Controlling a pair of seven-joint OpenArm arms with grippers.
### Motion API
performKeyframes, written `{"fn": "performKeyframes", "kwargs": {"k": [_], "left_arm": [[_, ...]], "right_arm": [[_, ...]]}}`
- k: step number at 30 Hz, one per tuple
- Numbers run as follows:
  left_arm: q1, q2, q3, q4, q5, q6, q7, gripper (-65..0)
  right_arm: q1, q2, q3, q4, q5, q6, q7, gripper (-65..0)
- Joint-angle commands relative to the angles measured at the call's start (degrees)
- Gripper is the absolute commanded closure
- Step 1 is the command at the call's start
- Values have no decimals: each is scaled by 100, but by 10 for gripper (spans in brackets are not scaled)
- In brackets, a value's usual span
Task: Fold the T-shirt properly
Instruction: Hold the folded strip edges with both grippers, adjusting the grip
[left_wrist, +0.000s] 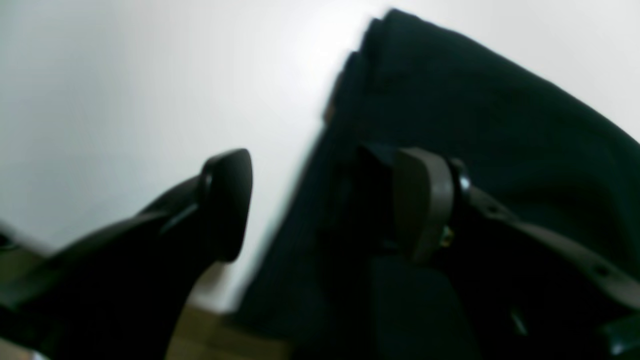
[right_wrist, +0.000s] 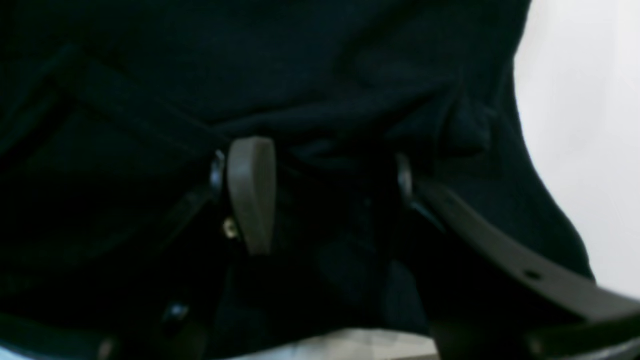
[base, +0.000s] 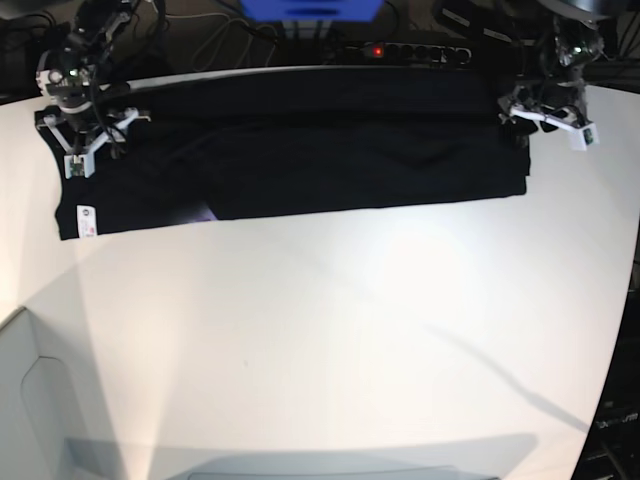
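The black T-shirt (base: 330, 150) lies as a long folded band across the far side of the white table (base: 320, 330). Its white label (base: 85, 218) and a sliver of purple print (base: 207, 213) show at the near-left edge. My left gripper (base: 520, 120) is at the shirt's right end. In the left wrist view it (left_wrist: 325, 205) is open, one finger (left_wrist: 227, 205) over bare table, the other (left_wrist: 422, 205) over the cloth (left_wrist: 475, 100). My right gripper (base: 90, 135) is at the shirt's left end. In the right wrist view it (right_wrist: 327, 190) is open, low over dark cloth (right_wrist: 300, 60).
A power strip (base: 410, 50) with a red light and cables lie behind the table's far edge. A blue object (base: 310, 8) stands at the back centre. The table's rounded edge runs down the right side (base: 615, 330).
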Motion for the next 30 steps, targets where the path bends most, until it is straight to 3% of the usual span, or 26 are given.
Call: {"fn": "performKeyframes", "kwargs": {"k": [1,14,15,21,30], "left_arm": [[60,-71,-23,-12,5,-6,-102,-424],[-230,-124,232,-662,14,-6,-102,-416],[-239,-124,232,-671,14,-6,-102,-399],[-257,-106,232,-803,14,-6,-129,-144],[-406,-115,232,-1032,14,-6,-111,0]], "right_arm": [[-2,19,6,57,-11,60,-3,-309],[7,19,-3,48,-11,60,-3,-309],[15,19,-3,48,-11,60,-3,-309],[15,28,-3,48,-11,60,-3,-309],[86,28,-3,48,-11,60,-3,-309]]}}
